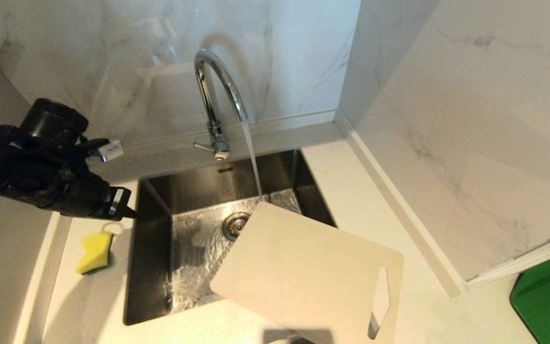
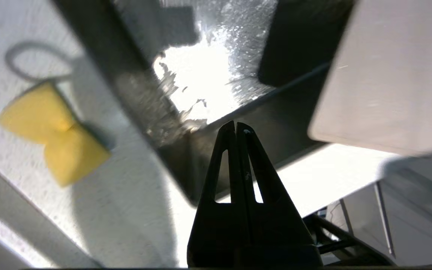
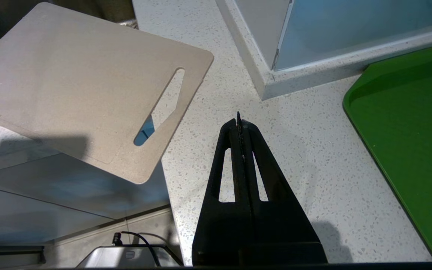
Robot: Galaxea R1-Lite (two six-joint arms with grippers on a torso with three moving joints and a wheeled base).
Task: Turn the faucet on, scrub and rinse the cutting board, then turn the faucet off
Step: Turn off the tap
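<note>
My left pincer [image 2: 236,129] had its fingers pressed together on nothing, hanging above the counter [image 1: 351,191] at the sink's [image 1: 198,191] left rim, with the yellow sponge [image 1: 94,252] just below it. Off to its right the faucet [image 1: 217,91] ran water into the basin, and the cutting board [image 1: 303,272] lay tilted over the sink's near right corner. My right pincer [image 3: 239,122] was likewise closed and empty, the cutting board's slotted end beside it and a green board [image 3: 407,142] on its other side.
</note>
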